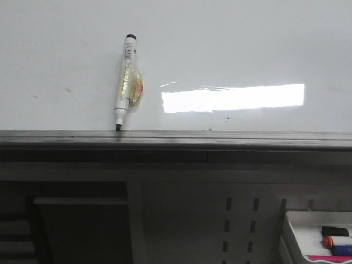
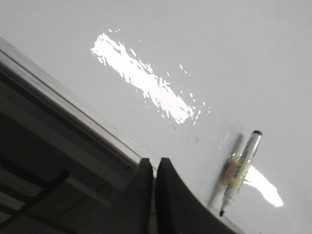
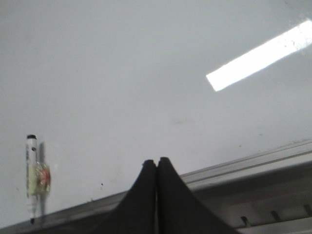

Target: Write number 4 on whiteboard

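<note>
Lying flat on the large glossy white whiteboard, a slim white marker pen with a black end cap and a yellowish wrap around its middle sits at about ten o'clock in the front view. Its dark tip points toward six o'clock, touching the board's grey metal edge rail. No marker strokes of a number 4 show on the board; only a few small dark specks and a bright rectangular light reflection mark it. Below the rail at five o'clock, a small white tray holds black, red and blue markers.

From its wrist camera, the left gripper has its black fingers pressed together with nothing between them, the pen lying well apart. The right gripper likewise has its fingers closed against each other, empty, above the rail.
</note>
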